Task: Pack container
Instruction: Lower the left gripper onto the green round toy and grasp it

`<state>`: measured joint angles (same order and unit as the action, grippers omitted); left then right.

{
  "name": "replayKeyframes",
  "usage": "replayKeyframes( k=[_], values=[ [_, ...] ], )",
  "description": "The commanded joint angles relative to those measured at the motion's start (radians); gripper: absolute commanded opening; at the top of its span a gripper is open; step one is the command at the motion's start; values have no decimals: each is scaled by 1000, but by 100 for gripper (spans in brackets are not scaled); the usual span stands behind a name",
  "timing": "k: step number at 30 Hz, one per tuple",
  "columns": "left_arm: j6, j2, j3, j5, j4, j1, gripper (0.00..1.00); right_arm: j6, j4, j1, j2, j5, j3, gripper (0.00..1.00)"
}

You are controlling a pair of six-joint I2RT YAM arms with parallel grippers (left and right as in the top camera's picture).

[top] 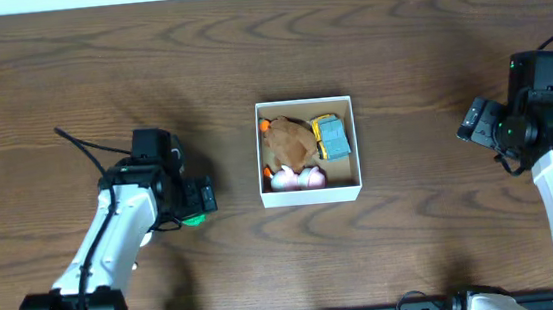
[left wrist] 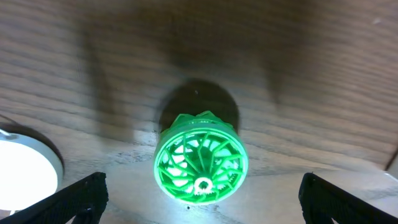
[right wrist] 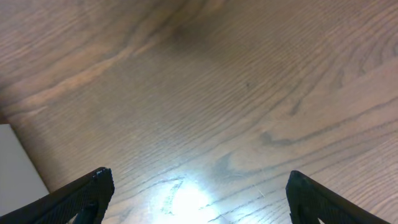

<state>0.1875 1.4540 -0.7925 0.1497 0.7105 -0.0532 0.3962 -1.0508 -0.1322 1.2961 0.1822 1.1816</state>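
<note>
The box [top: 311,196] sits in the middle of the table [top: 407,43], with its top open. Inside it are a brown toy [top: 290,142], a blue and yellow packet [top: 331,136] and a pink toy [top: 297,179]. The left gripper [left wrist: 202,186] is well to the left of the box. Its fingers are spread wide. A green toy [left wrist: 200,163], round with spokes, sits on the table between them and touches neither one. The right gripper [right wrist: 199,186] is far off on the right side. It is spread wide too, above the wood.
</note>
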Motion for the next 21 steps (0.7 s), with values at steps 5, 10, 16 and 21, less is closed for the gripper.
replayKeyframes(
  k=[5, 10, 16, 21],
  values=[
    [13, 72, -2, -12, 1, 2, 98, -20, -2, -13, 46, 4, -8, 92],
    [13, 111, 6, -12, -12, 2, 98, -20, -5, -13, 48, 4, -8, 92],
    [13, 123, 6, -13, -23, 2, 91, -28, -14, -13, 48, 4, -8, 92],
    [13, 123, 6, -13, -23, 2, 81, -28, -17, -13, 48, 4, -8, 92]
  ],
)
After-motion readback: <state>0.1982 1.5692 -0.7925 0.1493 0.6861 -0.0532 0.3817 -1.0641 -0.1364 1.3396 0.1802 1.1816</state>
